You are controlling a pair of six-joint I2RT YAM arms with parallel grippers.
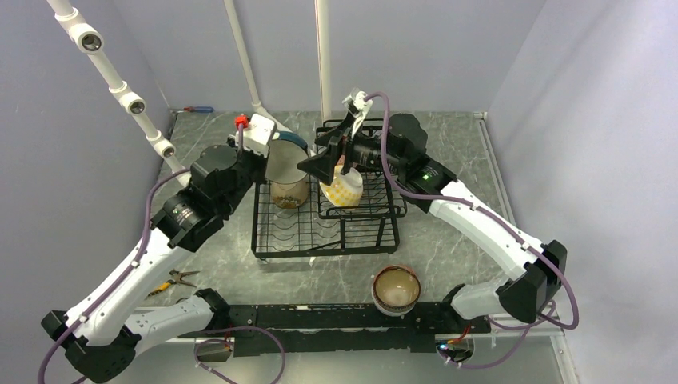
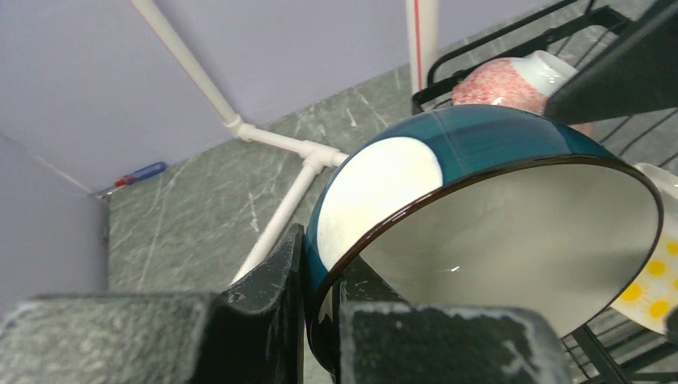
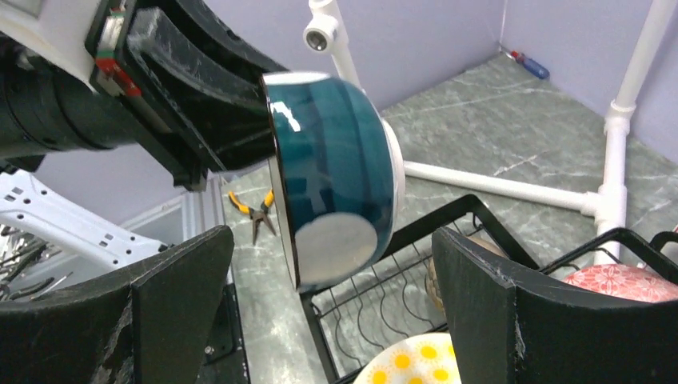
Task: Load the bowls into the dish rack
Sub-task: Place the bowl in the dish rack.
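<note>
Teal-and-white bowl (image 2: pixel 480 144) hangs on its side above the lower tray of the dish rack (image 1: pixel 320 240), rim pinched by the left tool (image 2: pixel 316 300). The right tool (image 3: pixel 332 240), jaws spread wide and empty, hovers over the raised basket, which holds a yellow-dotted bowl (image 1: pixel 342 190) and a pink-patterned bowl (image 2: pixel 496 84). Stacked bowls (image 1: pixel 396 290) sit on the desk (image 1: pixel 464 160).

I count five bowls for certain: one teal-and-white bowl (image 2: pixel 480 184), one yellow-dotted bowl (image 1: pixel 344 190), one pink-patterned bowl (image 2: pixel 500 84), one brown bowl (image 1: pixel 289 194) and one brown-rimmed bowl (image 1: pixel 396 288). That last one seems stacked on at least one more; how many lie beneath I cannot tell. One black wire dish rack (image 1: pixel 336 240), two tiers. Two arms: left arm (image 1: pixel 136 264), right arm (image 1: pixel 480 224). One screwdriver (image 1: pixel 198 109). One pair of pliers (image 1: pixel 177 280). Three white pipes (image 1: pixel 322 56).
</note>
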